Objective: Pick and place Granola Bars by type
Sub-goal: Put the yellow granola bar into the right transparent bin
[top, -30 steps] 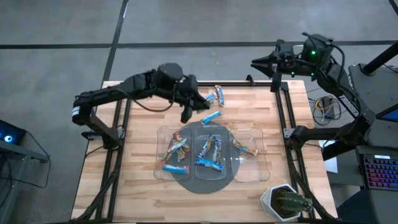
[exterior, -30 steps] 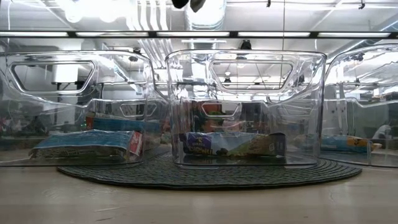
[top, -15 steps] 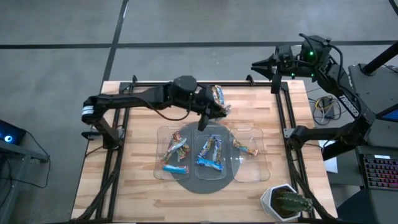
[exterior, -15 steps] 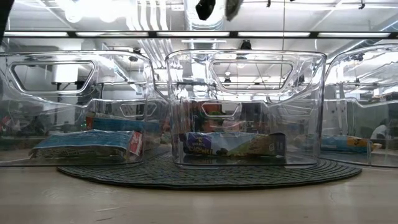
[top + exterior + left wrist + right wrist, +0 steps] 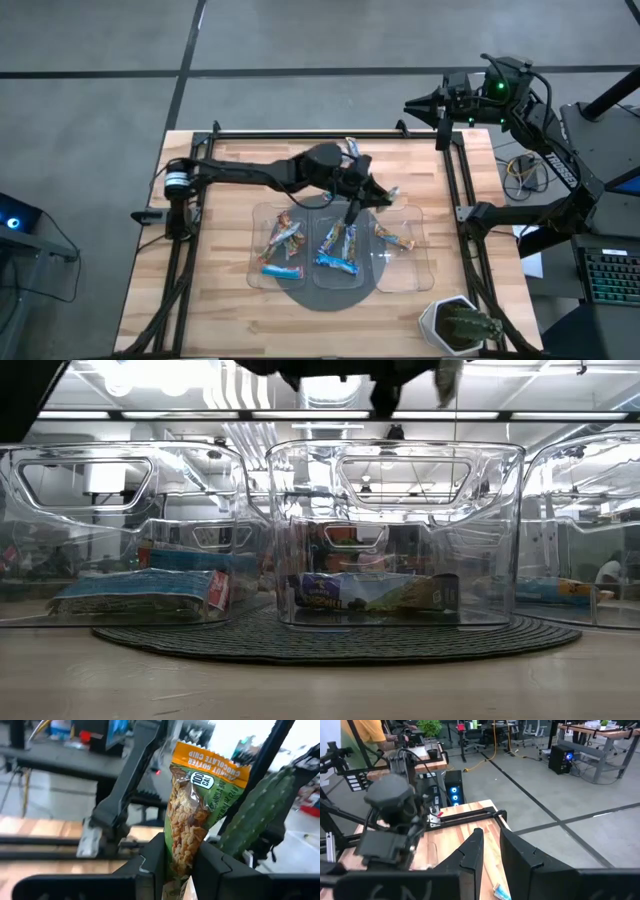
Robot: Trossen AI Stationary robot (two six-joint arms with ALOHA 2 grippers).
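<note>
High view: left gripper (image 5: 373, 193) holds a bar above the trays (image 5: 272, 262); the right fingers are nearly together, empty.
Left wrist view: fingers (image 5: 150, 865) grip an orange-topped bar (image 5: 192, 815), nuts pictured, reading "PEANUT BUTTER CHOCOLATE CHIP", "100 CAL".

A: Where's the left gripper (image 5: 372, 193) rel. to the clear trays (image 5: 336, 249)?
B: Over their far edge, above the middle/right trays, arm stretched across the table. Fingers clamped on a granola bar (image 5: 388, 193).
A: Other bars?
B: Some in each tray, plus two loose bars (image 5: 350, 150) on the wood beyond the trays.
A: Right gripper (image 5: 410, 101)?
B: Parked well beyond the trays, off the table's far right corner. Fingers nearly together, empty.
</note>
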